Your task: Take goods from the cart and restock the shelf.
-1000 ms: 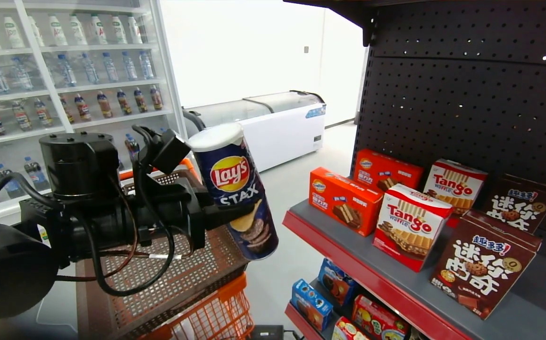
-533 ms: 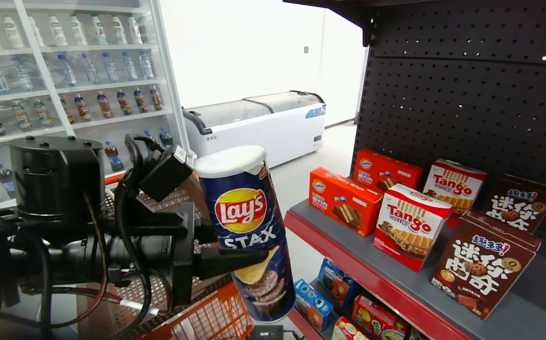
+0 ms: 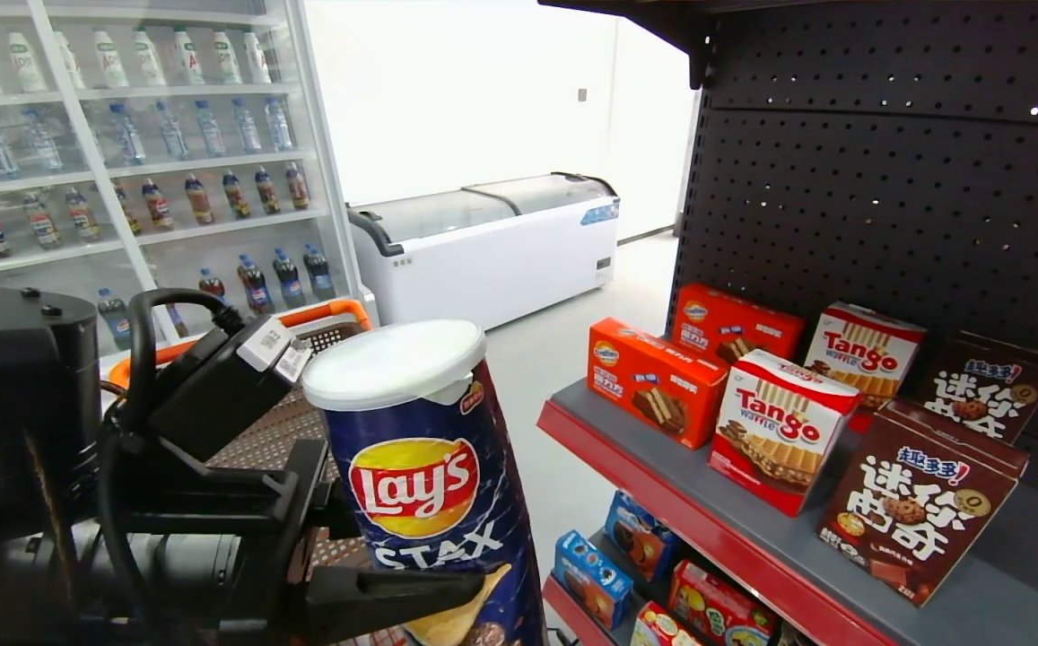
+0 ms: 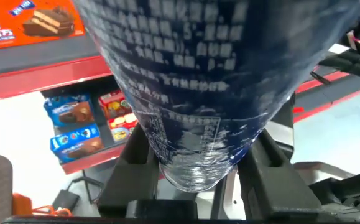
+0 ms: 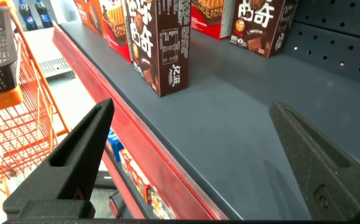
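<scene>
A tall blue chips can (image 3: 429, 484) with a white lid stands nearly upright, close to the camera, left of the shelf. My left gripper (image 3: 411, 565) is shut on its lower body. In the left wrist view the black fingers (image 4: 130, 177) clamp both sides of the can (image 4: 198, 93). The grey shelf board (image 3: 608, 426) with a red front edge carries orange boxes (image 3: 653, 381), wafer boxes (image 3: 779, 431) and brown cookie boxes (image 3: 918, 498). My right gripper (image 5: 192, 168) hangs open over a bare stretch of the shelf board (image 5: 229, 130), beside a brown box (image 5: 158, 43).
The orange wire cart (image 3: 312, 327) stands behind the left arm and shows again as a cart (image 5: 12, 124) off the shelf's end. A glass-door drinks fridge (image 3: 124, 135) and a white chest freezer (image 3: 492, 233) stand behind. The lower shelf (image 3: 572, 601) holds small boxes.
My left arm has carried the can closer to the camera, and the can has turned from tilted to nearly upright. The shelf goods have not moved.
</scene>
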{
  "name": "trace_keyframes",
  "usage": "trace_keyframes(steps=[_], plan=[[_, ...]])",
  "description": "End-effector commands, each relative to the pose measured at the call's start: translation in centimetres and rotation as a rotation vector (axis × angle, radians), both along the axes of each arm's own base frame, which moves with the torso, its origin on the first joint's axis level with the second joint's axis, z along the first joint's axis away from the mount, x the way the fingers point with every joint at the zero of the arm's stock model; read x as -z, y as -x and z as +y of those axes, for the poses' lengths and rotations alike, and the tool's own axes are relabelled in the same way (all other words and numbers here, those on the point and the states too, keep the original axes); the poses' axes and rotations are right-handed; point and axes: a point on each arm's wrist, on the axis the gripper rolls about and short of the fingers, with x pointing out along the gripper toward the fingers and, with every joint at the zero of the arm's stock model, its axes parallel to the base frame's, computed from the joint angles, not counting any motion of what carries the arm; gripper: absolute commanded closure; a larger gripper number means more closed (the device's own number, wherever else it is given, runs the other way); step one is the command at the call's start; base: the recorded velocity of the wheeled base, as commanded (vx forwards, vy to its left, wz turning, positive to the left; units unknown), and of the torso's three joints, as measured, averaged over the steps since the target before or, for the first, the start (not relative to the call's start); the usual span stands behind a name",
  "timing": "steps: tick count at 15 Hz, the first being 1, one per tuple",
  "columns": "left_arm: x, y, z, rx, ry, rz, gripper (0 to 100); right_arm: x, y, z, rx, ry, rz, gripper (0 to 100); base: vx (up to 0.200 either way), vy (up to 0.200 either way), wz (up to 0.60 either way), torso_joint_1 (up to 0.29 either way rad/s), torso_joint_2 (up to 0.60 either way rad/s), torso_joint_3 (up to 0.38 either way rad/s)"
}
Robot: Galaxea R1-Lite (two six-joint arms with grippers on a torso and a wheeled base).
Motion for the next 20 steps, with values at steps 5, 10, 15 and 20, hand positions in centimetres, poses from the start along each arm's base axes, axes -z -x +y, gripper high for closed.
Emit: trace_keyframes(steps=[5,10,15,20], plan=[[0.1,0.5,0.2,0.012,-0.003,-0.023,100,0.0,0.0,0.0,-0.001,0.000,0.001,0,0.000,0.000,-0.48,-0.002,0.00,0.003],[-0.4,1.8,-0.5,0.088,0.016,-0.041,100,0.0,0.0,0.0,-0.002,0.000,0.001,0,0.000,0.000,-0.60,0.005,0.01,0.001],[-0.4,1.8,-0.5,0.091,0.016,-0.041,100,0.0,0.0,0.0,-0.002,0.002,-0.001,0,0.000,0.000,-0.60,0.001,0.00,0.003],[-0.4,1.8,-0.4,0.086,0.016,-0.041,100,0.0,0.0,0.0,-0.002,0.002,-0.001,0,0.000,0.000,-0.60,0.004,0.00,0.003]])
